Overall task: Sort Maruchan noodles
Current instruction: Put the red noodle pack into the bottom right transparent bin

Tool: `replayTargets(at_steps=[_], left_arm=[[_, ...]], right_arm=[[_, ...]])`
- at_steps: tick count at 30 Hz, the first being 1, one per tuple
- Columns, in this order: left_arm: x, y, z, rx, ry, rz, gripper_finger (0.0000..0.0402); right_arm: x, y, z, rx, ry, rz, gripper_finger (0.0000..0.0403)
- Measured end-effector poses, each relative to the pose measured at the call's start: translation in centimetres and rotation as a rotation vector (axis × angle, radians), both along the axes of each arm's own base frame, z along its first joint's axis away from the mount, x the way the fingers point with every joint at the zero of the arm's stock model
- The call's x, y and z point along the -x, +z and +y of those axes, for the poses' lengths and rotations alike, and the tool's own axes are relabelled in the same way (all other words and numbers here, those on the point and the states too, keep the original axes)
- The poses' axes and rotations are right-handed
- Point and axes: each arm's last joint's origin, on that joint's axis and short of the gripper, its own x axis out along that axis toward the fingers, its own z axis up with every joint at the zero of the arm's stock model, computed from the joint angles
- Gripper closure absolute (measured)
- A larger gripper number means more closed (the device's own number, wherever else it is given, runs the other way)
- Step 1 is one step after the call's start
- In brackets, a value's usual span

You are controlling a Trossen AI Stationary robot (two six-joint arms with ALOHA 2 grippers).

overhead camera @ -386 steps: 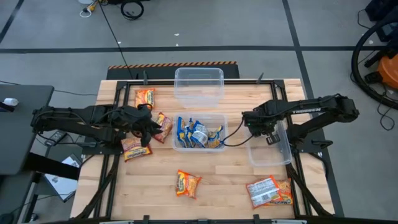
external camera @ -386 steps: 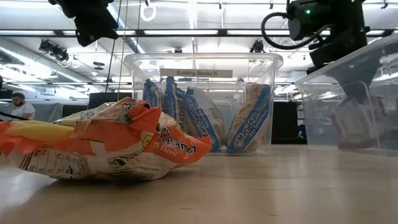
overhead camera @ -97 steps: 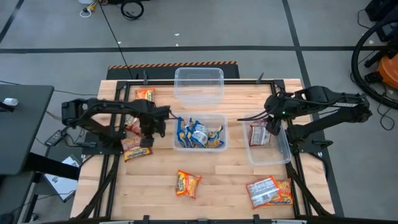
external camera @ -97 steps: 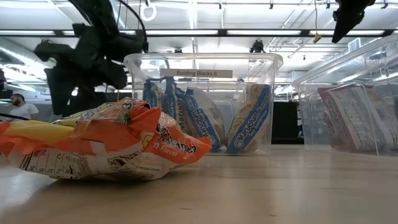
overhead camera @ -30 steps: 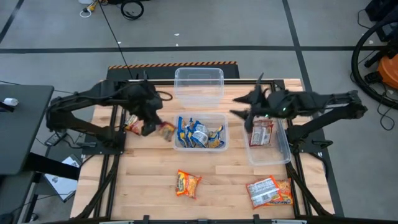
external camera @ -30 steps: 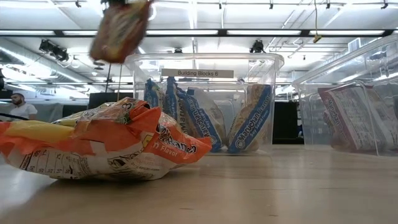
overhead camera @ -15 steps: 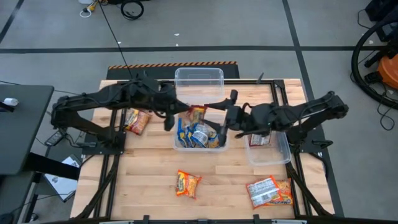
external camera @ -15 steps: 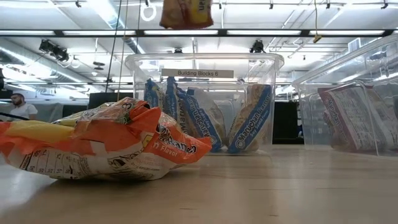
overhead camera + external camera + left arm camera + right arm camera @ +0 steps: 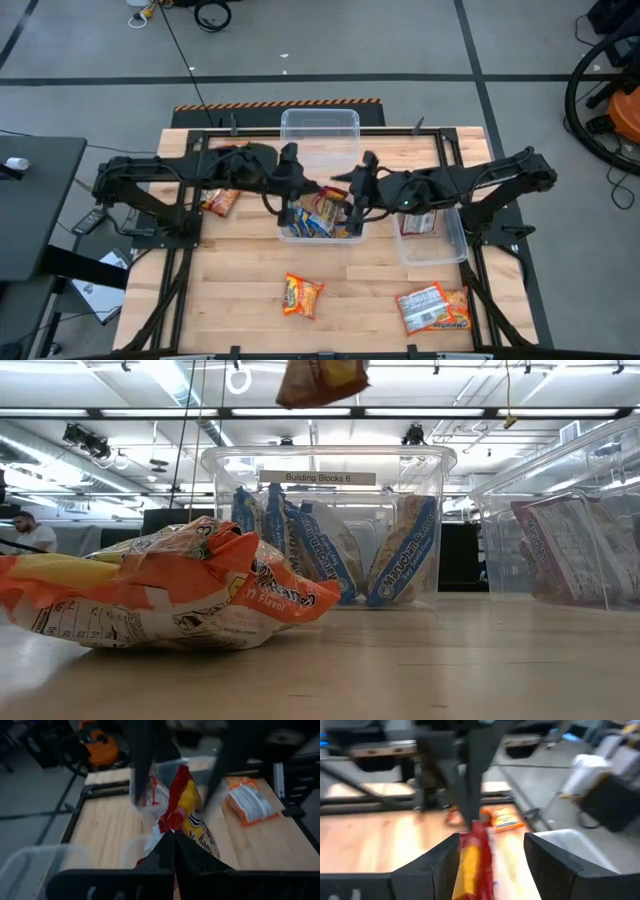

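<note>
Where the high view looks down on the desk [image 9: 250,300], both arms meet above the middle tub [image 9: 322,214]. Only the left wrist view shows the left hand [image 9: 174,840] pressed together, pinching a red-and-yellow noodle packet [image 9: 184,815]; the right wrist view shows the right hand [image 9: 491,847] with fingers spread either side of that packet. From the low view the packet hangs above the tub of blue packets [image 9: 400,565], with an orange packet [image 9: 170,595] lying on the desk nearby.
</note>
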Motion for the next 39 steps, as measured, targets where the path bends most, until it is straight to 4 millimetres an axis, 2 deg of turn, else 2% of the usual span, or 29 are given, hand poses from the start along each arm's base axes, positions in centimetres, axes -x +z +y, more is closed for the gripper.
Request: replayTargets(at_steps=[5,10,15,20,22,24,29,32,34,37,39], left_arm=[[-0.4,-0.1,-0.5,-0.024,-0.013,-0.008,0.0400],[-0.4,-0.2,-0.8,-0.047,-0.033,-0.002,0.0399],[-0.4,-0.2,-1.2,-0.047,-0.047,-0.005,0.0399],[-0.4,-0.1,-1.8,-0.049,-0.062,-0.016,0.0396],[-0.4,-0.1,-1.8,-0.048,-0.059,-0.018,0.0387],[-0.4,0.0,-1.8,-0.032,-0.054,-0.025,0.0370],[0.2,0.6,-1.9,0.036,-0.057,-0.051,0.0301],[1.6,1.7,-1.7,0.036,-0.055,-0.027,0.0252],[3.6,3.2,-1.5,0.057,-0.044,-0.020,0.0223],[7.0,5.1,-1.3,0.136,-0.009,0.001,0.0194],[9.2,5.5,-1.2,0.197,0.017,0.019,0.0186]], right_arm=[[-0.5,-0.7,0.2,-0.101,0.045,0.018,0.0198],[-0.9,-1.1,0.3,-0.118,0.024,0.015,0.0233],[-1.0,-1.1,0.1,-0.158,0.002,0.004,0.0290],[-1.0,-1.1,0.1,-0.172,-0.003,0.000,0.0372],[-1.0,-1.1,0.1,-0.161,0.011,0.007,0.0393],[-1.0,-1.2,0.1,-0.160,0.012,0.013,0.0391],[-1.0,-1.2,0.0,-0.151,0.016,0.019,0.0397],[-0.4,-1.1,0.0,-0.129,0.024,0.052,0.0396],[1.1,-0.7,0.0,-0.105,0.011,0.089,0.0397],[4.5,0.6,0.1,-0.073,0.020,0.137,0.0398],[7.2,1.3,0.0,-0.062,0.045,0.182,0.0398]])
